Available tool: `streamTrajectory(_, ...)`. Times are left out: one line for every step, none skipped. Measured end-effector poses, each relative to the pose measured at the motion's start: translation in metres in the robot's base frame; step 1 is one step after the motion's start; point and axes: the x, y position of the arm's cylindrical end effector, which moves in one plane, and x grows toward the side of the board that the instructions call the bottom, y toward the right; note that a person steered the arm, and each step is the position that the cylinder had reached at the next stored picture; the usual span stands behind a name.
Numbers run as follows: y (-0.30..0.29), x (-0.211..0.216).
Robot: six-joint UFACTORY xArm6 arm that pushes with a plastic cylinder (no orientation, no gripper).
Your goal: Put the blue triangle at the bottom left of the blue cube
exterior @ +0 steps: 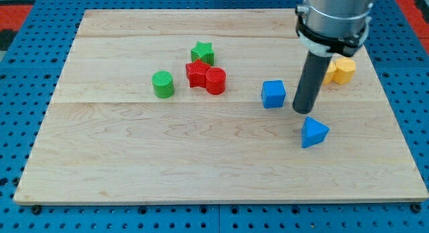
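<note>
The blue triangle [314, 132] lies on the wooden board [134, 159] at the view's right, below and to the right of the blue cube [273, 94]. My tip [304, 111] stands between them, just right of the cube and just above the triangle's upper edge. Whether it touches the triangle cannot be told.
A green star [202, 53], a red star-like block [197, 73] and a red cylinder [215, 80] cluster at the middle top. A green cylinder [162, 84] stands to their left. A yellow block [342, 69] sits partly behind the rod at the right.
</note>
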Motion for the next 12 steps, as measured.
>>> streamTrajectory(-0.046,-0.005)
streamTrajectory(-0.052,-0.049)
streamTrajectory(-0.052,-0.116)
streamTrajectory(-0.069,-0.144)
streamTrajectory(-0.088,-0.144)
streamTrajectory(-0.056,-0.194)
streamTrajectory(-0.011,-0.209)
streamTrajectory(-0.048,-0.208)
streamTrajectory(-0.018,-0.242)
streamTrajectory(0.010,-0.242)
streamTrajectory(0.003,-0.161)
streamTrajectory(-0.008,-0.090)
